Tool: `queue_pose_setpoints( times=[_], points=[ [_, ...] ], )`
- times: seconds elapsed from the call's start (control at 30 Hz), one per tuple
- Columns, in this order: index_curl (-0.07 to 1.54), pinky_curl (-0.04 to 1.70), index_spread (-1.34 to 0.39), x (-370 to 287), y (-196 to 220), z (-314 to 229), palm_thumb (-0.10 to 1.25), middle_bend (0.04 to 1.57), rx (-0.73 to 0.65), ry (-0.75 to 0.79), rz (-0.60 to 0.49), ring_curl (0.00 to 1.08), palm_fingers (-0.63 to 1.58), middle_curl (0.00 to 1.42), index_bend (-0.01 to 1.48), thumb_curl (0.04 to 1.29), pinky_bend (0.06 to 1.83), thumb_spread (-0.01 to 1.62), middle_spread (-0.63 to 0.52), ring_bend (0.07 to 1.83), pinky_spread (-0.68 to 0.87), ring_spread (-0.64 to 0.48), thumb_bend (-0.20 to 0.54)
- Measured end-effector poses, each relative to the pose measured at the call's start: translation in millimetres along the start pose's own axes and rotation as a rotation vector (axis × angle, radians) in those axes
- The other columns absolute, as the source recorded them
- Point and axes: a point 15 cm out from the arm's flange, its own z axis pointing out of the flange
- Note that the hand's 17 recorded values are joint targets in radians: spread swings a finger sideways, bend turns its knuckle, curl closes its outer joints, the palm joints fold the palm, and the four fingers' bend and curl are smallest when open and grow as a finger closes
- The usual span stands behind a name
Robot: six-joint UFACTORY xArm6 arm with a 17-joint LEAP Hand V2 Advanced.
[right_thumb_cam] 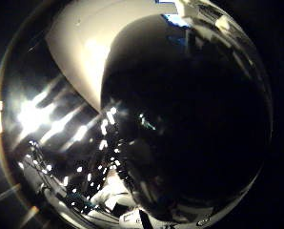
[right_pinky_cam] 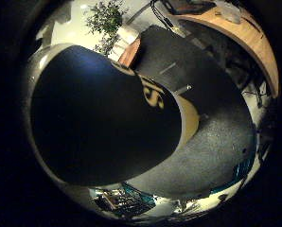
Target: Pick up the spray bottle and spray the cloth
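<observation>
- Dark mat point(right_pinky_cam: 212, 142) lay under everything, with a wooden desk point(right_pinky_cam: 254, 38) and a leafy plant point(right_pinky_cam: 105, 19) far behind.
- A big dark bottle point(right_pinky_cam: 103, 127) filled both palm views, so it was right against the palm.
- I could not tell if the fingers were wrapped on it.
- No cloth showed, so spraying probably was left to do.

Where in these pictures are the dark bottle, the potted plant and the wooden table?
dark bottle point(right_pinky_cam: 98, 127): little finger side palm view, its broad dark body.
potted plant point(right_pinky_cam: 105, 21): same view, its leaves.
wooden table point(right_pinky_cam: 254, 40): same view, its curved edge.
</observation>
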Motion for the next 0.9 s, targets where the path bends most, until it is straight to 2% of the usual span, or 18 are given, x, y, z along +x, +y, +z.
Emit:
queue_pose_setpoints(
  times=[0.2,0.43,0.77,0.9],
  points=[
    [0.62,0.55,-0.37,3,1,1,0.69,0.73,-0.001,-0.003,0.004,0.57,0.70,0.76,0.34,0.32,0.92,1.16,-0.25,1.07,-0.43,-0.21,-0.013],
    [0.77,0.67,-0.41,1,-2,1,0.74,0.81,0.012,-0.010,-0.003,0.62,0.75,0.85,0.40,0.34,0.99,1.17,-0.26,1.15,-0.46,-0.21,-0.012],
    [0.95,0.85,-0.47,-1,-9,-3,0.81,0.89,0.047,-0.021,-0.009,0.66,0.83,0.92,0.43,0.36,1.06,1.20,-0.25,1.26,-0.43,-0.22,-0.011],
    [1.02,0.93,-0.48,-5,-15,-4,0.83,0.94,0.071,-0.036,-0.015,0.68,0.85,0.94,0.49,0.36,1.07,1.21,-0.24,1.27,-0.41,-0.23,-0.012]
  ],
)
